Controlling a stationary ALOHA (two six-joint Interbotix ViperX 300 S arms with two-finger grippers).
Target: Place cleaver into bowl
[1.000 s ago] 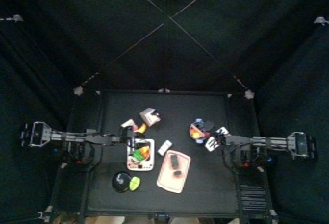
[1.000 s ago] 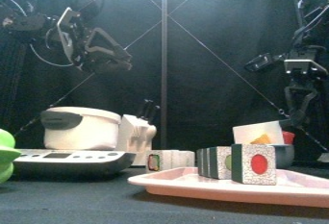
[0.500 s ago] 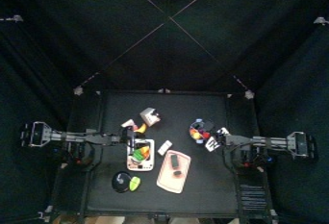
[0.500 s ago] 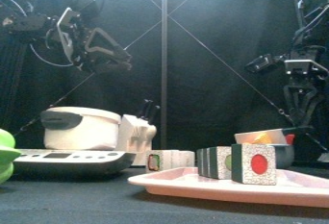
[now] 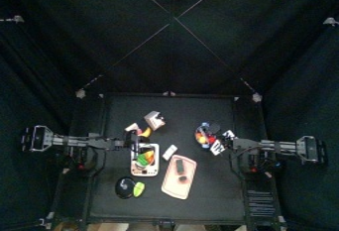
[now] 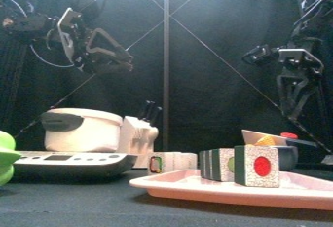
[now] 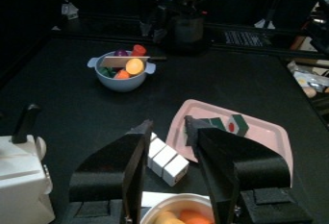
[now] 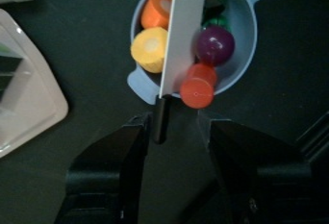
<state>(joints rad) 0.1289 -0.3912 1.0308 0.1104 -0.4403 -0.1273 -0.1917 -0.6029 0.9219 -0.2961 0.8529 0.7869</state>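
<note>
The bowl [image 8: 245,59] is a small grey-blue dish holding red, yellow, orange and purple pieces. It stands right of the table's middle in the top view [image 5: 205,134] and shows in the left wrist view [image 7: 122,72]. The cleaver [image 8: 182,36] lies with its grey blade across the bowl's contents, and its dark handle sticks out over the rim toward my right gripper [image 8: 178,124]. The right jaws stand apart on either side of the handle. My left gripper [image 7: 171,127] is open and empty, raised over the table's left side [image 6: 111,60].
A pink board [image 5: 177,175] with several patterned blocks [image 6: 256,165] lies at the table's front middle. A white appliance [image 6: 85,129] stands left of it. A black dish [image 5: 126,186] sits at the front left. Black curtains surround the table.
In the front view the cleaver's pale blade stood above the bowl, and still shows there. The right gripper has shifted a little left and up. The left arm has not moved.
</note>
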